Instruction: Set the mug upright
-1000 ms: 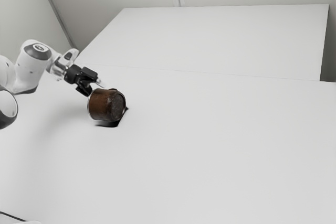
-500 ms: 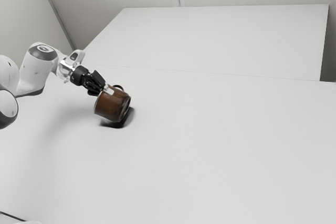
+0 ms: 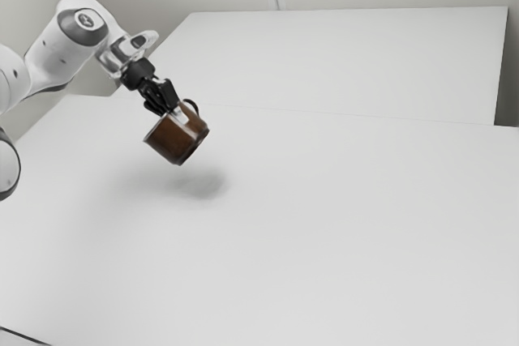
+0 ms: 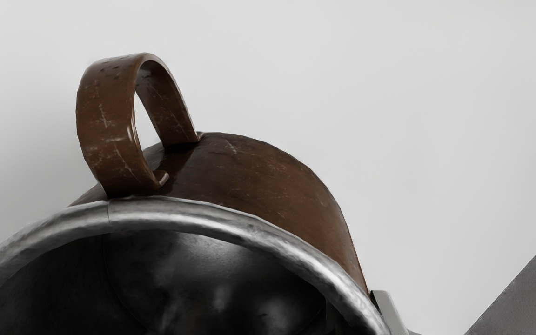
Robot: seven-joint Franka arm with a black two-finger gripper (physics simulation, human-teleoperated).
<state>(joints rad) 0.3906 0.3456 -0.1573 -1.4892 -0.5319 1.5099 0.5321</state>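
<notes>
Holding mug [image 3: 177, 140] tilted above table [image 3: 340, 232].

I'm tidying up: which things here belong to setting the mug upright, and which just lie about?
For the job:
- brown mug, tilted, off the table
- hand, holding it

Lying about:
- thin dark line, perhaps a cable, near the exterior view's bottom-left corner

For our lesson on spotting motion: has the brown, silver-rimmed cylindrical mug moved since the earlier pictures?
Yes: upward. The mug has risen off the flat white tabletop, its grey shadow now separate below it.
</notes>
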